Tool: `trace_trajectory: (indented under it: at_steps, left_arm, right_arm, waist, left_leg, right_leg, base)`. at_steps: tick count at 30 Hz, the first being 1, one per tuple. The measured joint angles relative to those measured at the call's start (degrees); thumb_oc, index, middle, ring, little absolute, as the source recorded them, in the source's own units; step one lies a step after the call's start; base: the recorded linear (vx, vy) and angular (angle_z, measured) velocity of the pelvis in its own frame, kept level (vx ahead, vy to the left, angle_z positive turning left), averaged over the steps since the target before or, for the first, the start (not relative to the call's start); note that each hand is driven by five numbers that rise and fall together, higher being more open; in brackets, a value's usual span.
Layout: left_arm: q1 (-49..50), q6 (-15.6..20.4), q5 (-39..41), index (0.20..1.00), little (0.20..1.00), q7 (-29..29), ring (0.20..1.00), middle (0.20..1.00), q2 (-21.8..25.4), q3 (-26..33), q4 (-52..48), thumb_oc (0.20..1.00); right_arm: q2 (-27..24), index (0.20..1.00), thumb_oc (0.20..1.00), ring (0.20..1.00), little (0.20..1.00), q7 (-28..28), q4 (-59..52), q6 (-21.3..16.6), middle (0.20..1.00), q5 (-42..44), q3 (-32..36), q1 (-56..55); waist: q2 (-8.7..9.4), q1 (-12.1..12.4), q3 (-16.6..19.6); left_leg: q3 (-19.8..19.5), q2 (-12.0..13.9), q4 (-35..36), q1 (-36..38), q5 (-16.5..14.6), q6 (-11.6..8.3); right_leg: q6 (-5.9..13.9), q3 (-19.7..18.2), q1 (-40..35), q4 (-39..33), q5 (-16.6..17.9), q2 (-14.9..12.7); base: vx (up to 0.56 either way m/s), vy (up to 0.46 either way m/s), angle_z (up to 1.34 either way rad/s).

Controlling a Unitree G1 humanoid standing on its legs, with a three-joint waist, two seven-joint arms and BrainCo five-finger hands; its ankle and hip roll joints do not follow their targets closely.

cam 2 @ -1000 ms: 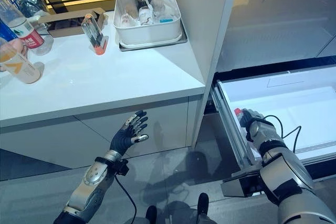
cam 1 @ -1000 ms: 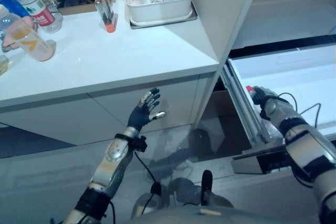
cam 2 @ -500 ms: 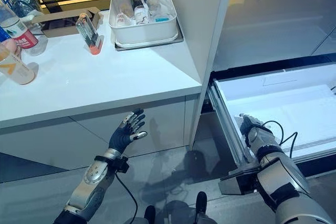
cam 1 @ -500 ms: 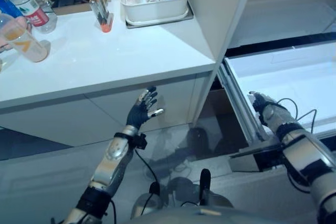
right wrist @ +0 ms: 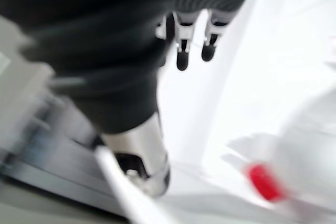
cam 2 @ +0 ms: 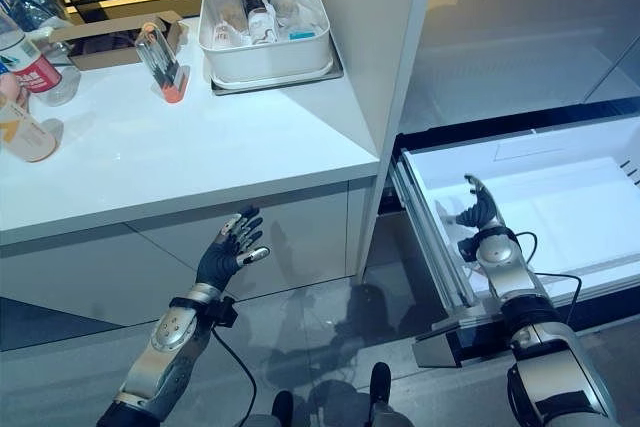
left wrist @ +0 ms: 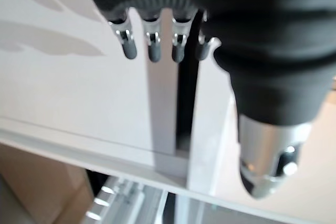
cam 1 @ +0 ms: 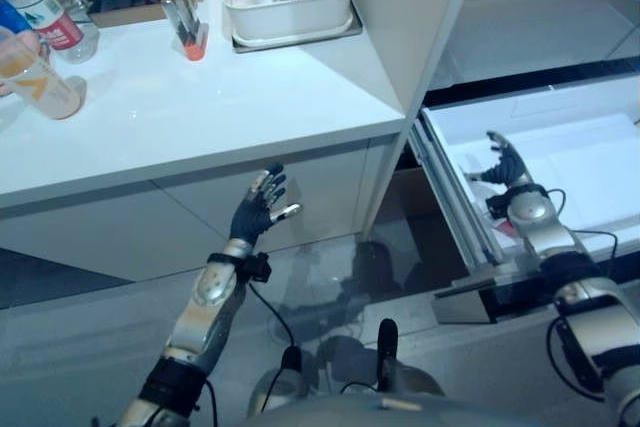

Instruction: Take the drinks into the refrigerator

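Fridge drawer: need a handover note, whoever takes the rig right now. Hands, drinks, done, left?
Left hand: open, empty, raised in front of the cabinet below the counter.
Right hand: open, empty, over the open drawer.
Done: one red-capped bottle lies in the drawer by the right hand.
Left: orange bottle and red-label bottle stand at the counter's far left end; move them over, then probably shut the drawer.
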State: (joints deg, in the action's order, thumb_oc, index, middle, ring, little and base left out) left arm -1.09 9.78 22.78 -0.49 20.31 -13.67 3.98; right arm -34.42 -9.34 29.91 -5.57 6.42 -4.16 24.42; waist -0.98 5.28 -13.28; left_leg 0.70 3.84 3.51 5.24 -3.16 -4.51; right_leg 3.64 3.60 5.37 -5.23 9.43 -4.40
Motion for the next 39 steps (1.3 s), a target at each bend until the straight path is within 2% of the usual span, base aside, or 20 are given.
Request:
trace_trajectory:
  at_steps: [3,6,8,9,11,12,16,17,19,21,25,29,33,36,37,39]
  left_arm:
    - [0.3,0.1,-1.9,1.0,1.0,-0.6,1.0,1.0,1.5,0.3,-0.2,1.0]
    - [0.1,0.2,-2.0,1.0,1.0,-1.4,1.0,1.0,3.0,0.3,-0.5,1.0]
    - [0.7,0.5,-2.0,1.0,1.0,-2.8,1.0,1.0,4.0,0.5,-2.5,1.0]
    - [0.7,0.6,-2.0,1.0,1.0,-3.3,1.0,1.0,4.2,0.5,-2.9,1.0]
    - [0.3,0.6,-2.0,1.0,1.0,-4.4,1.0,1.0,4.9,-0.5,-3.7,1.0]
    - [0.2,0.7,-2.0,1.0,1.0,-5.6,1.0,1.0,5.1,-0.8,-5.0,1.0]
    - [-0.8,0.7,-1.8,1.0,1.0,-8.7,1.0,1.0,6.0,-2.7,-9.4,1.0]
    - [-1.3,0.7,-1.7,1.0,1.0,-9.5,1.0,1.0,6.2,-3.4,-9.7,1.0]
    - [-1.6,0.7,-1.7,1.0,1.0,-10.4,1.0,1.0,6.2,-3.6,-9.7,1.0]
    - [-1.6,0.6,-1.6,1.0,1.0,-11.0,1.0,1.0,6.4,-3.6,-9.7,1.0]
    - [-1.8,0.6,-1.6,1.0,1.0,-12.1,1.0,1.0,7.2,-3.9,-9.8,1.0]
    - [-1.9,0.6,-1.6,1.0,1.0,-12.5,1.0,1.0,7.6,-4.9,-9.8,1.0]
    - [-2.1,0.6,-1.7,1.0,1.0,-13.9,1.0,1.0,9.2,-8.4,-9.9,1.0]
    - [-2.6,0.6,-1.7,1.0,1.0,-14.9,1.0,1.0,10.1,-10.1,-9.9,1.0]
    - [-2.6,0.6,-1.7,1.0,1.0,-15.0,1.0,1.0,10.2,-10.3,-9.8,1.0]
    - [-2.6,0.6,-1.7,1.0,1.0,-15.1,1.0,1.0,10.2,-11.2,-9.7,1.0]
  right_arm:
    - [0.8,1.0,1.0,1.0,1.0,-0.5,-8.4,-2.9,1.0,1.2,5.1,-5.2]
    - [0.8,1.0,1.0,1.0,1.0,-0.8,-11.0,-3.6,1.0,2.3,7.6,-8.4]
    - [1.3,1.0,1.0,1.0,1.0,-1.2,-15.8,-4.7,1.0,2.3,12.3,-13.4]
    - [1.4,1.0,1.0,1.0,1.0,-1.4,-16.0,-4.8,1.0,2.3,13.9,-14.4]
    - [1.3,1.0,1.0,1.0,1.0,-1.5,-15.7,-5.3,1.0,2.3,16.5,-15.8]
    - [0.8,1.0,1.0,1.0,1.0,-2.4,-14.7,-5.7,1.0,2.8,18.6,-16.2]
    - [-2.0,1.0,1.0,1.0,1.0,-3.9,-8.7,-6.6,1.0,4.8,24.4,-17.5]
    - [-2.6,1.0,1.0,1.0,1.0,-4.3,-6.7,-7.3,1.0,5.0,25.2,-17.2]
    - [-2.8,1.0,1.0,1.0,1.0,-4.9,-5.6,-7.3,1.0,5.2,26.4,-16.7]
    - [-3.4,1.0,1.0,1.0,1.0,-4.8,-3.9,-7.6,1.0,5.5,26.6,-17.3]
    - [-3.6,1.0,1.0,1.0,1.0,-3.1,-2.1,-9.8,1.0,5.5,26.7,-19.6]
    - [-2.7,1.0,1.0,1.0,1.0,-2.9,-1.7,-10.5,1.0,5.5,26.8,-19.9]
    - [-1.7,1.0,1.0,1.0,1.0,-3.0,0.7,-11.2,1.0,4.4,26.5,-19.9]
    - [-1.5,1.0,1.0,1.0,1.0,-2.6,8.5,-9.8,1.0,4.3,25.4,-20.4]
    - [-1.3,1.0,1.0,1.0,1.0,-2.0,13.9,-7.8,1.0,4.2,23.9,-21.1]
    - [-0.1,1.0,1.0,1.0,1.0,-0.8,20.9,-5.4,1.0,3.2,21.4,-23.3]
  waist:
    - [-0.03,0.4,-0.1]
    - [0.02,-0.4,-0.1]
    - [-0.04,-0.2,-0.2]
    - [-0.01,-1.4,-0.2]
    - [-0.06,-1.8,-0.2]
    - [-0.08,-3.0,-0.2]
    - [-0.14,-3.3,-0.2]
    - [-0.11,-4.4,-0.2]
    - [-0.1,-4.5,-0.2]
    - [-0.08,-5.9,-0.1]
    - [-0.13,-6.2,-0.1]
    - [0.06,-6.1,0.3]
    - [0.65,-6.1,2.3]
    - [1.61,-6.2,3.6]
    - [1.86,-6.2,3.9]
    - [1.39,-6.1,4.0]
  left_leg:
    - [0.0,-0.1,0.1,0.0,0.0,0.01]
    - [0.2,-0.3,0.1,0.2,0.0,0.03]
    - [0.6,-0.4,0.2,0.3,0.0,0.05]
    - [0.8,-0.5,0.4,0.6,0.0,0.08]
    - [1.1,-0.5,0.7,1.0,0.0,0.16]
    - [1.4,-0.7,0.9,1.2,0.1,0.25]
    - [2.5,-0.8,1.4,2.1,0.1,0.28]
    - [2.6,-0.8,1.4,2.1,0.1,0.34]
    - [2.8,-0.8,1.4,2.2,0.0,0.39]
    - [3.3,-0.8,1.4,2.3,0.0,0.39]
    - [4.3,-0.9,1.5,3.1,-0.1,0.56]
    - [4.7,-1.0,1.5,3.2,-0.2,0.57]
    - [5.4,-1.2,1.5,3.3,-0.3,0.75]
    - [5.6,-1.2,1.5,3.2,-0.4,0.82]
    - [5.7,-1.3,1.5,3.2,-0.4,0.83]
    - [5.6,-1.4,1.6,3.2,-0.5,0.95]
  right_leg:
    - [0.09,-0.1,-0.1,0.0,-0.1,-0.1]
    - [0.21,-0.3,0.0,0.0,-0.1,-0.3]
    - [0.26,-0.7,0.0,0.0,-0.1,-0.4]
    - [0.32,-1.0,-0.1,0.0,0.0,-0.4]
    - [0.41,-1.5,-0.1,0.0,0.0,-0.4]
    - [0.48,-1.8,-0.1,0.0,0.0,-0.4]
    - [0.56,-3.0,0.0,0.0,0.1,-0.2]
    - [0.57,-3.2,-0.1,0.0,0.1,-0.3]
    - [0.6,-3.4,0.0,0.0,0.1,-0.2]
    - [0.64,-3.7,0.0,0.0,0.2,-0.1]
    - [0.64,-5.0,0.0,0.0,0.3,0.1]
    - [0.72,-5.2,0.0,0.0,0.4,0.1]
    - [0.83,-6.0,0.1,0.0,0.5,0.0]
    - [1.07,-6.2,0.1,0.0,0.4,0.0]
    - [1.16,-6.3,0.1,0.0,0.4,0.0]
    - [1.25,-6.3,0.1,-0.1,0.3,-0.2]
  base:
    - [0.01,-0.001,0.01]
    - [0.0,0.0,0.0]
    - [0.01,-0.005,-0.07]
    - [0.01,-0.001,-0.12]
    - [0.02,0.0,-0.13]
    - [0.02,-0.002,-0.1]
    - [0.01,-0.002,-0.15]
    - [0.02,0.0,-0.09]
    - [0.0,-0.001,-0.06]
    - [0.0,-0.002,-0.09]
    - [0.01,0.0,-0.14]
    - [0.01,0.0,-0.03]
    - [0.02,0.003,-0.09]
    - [0.0,0.001,-0.03]
    - [0.04,0.018,-0.02]
    - [0.02,0.005,0.0]
